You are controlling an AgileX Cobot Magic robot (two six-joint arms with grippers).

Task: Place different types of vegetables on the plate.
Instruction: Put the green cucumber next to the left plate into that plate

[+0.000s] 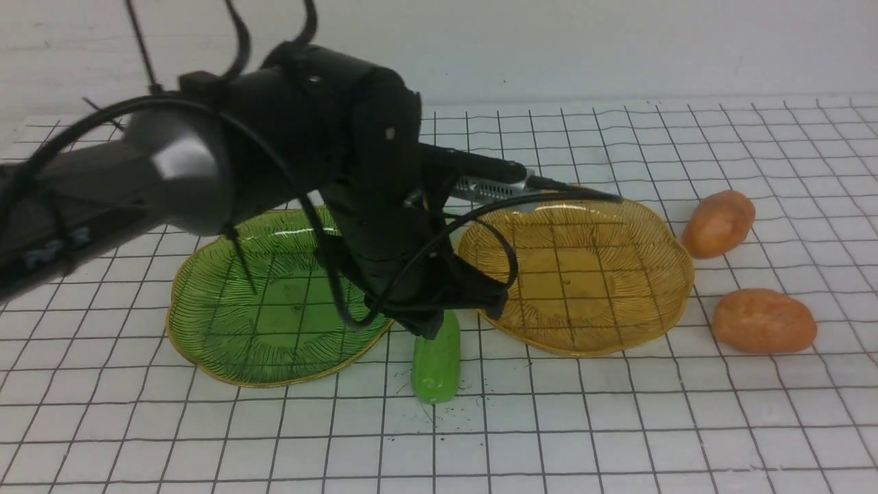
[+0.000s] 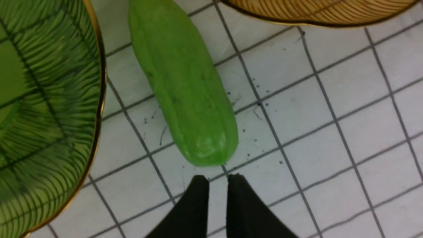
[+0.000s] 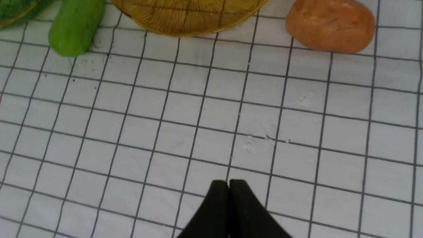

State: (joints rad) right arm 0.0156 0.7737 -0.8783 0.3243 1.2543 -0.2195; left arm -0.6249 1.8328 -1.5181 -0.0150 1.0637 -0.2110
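Gridded tabletop [image 1: 617, 425] | cucumber [image 1: 436, 363] at 4 o'clock of green plate [image 1: 226, 309] | far potato [image 1: 718, 224], near potato [image 1: 764, 320] at 3 o'clock of amber plate [image 1: 617, 288] | left jaws narrowly parted, empty | right jaws closed

Green plate [image 1: 226, 322], amber plate [image 1: 617, 274]: translucent, glass-like, glossy, fine ribbed lines, gilt rims. Cucumber [image 1: 436, 363]: smooth, plastic-looking, soft sheen, shallow lengthwise ridges. Far potato [image 1: 718, 224], near potato [image 1: 764, 320]: matt, faintly mottled skin. Table [image 1: 617, 425]: white, matt, printed dark grid, dark specks by cucumber. Arm [image 1: 185, 165]: black shell, smooth, glossy highlights. Cables [image 1: 480, 219]: black, smooth sheath.
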